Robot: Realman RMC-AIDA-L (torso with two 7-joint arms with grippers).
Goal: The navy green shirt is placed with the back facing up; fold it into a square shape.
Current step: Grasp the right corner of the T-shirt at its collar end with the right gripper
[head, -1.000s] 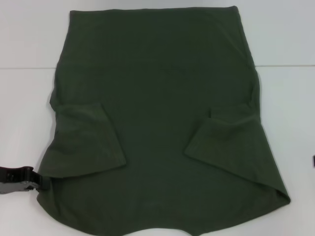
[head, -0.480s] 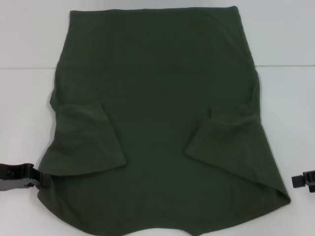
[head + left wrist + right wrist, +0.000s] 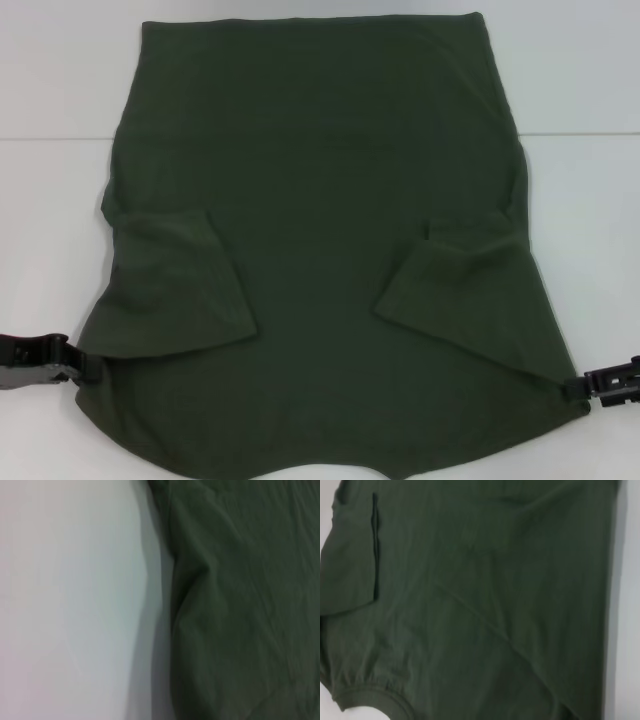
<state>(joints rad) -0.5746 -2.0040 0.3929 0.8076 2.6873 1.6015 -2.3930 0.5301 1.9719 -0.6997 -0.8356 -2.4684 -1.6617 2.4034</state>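
Jaws I cannot read: left gripper touches the navy green shirt at eight o'clock, right gripper at four, seemingly flanking its near corners for a fold. Shirt lies flat on the counter, sleeves tucked inward.

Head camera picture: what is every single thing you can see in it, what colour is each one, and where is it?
navy green shirt: one, dark olive green, spread flat across the middle of the table, plain side up, both sleeves folded in over the body.
table: one, white, showing bare on both sides of the shirt and beyond its far edge.
left claw: one, black, low at the shirt's near left edge, touching the cloth.
right claw: one, black, low at the shirt's near right corner, at the cloth's edge.
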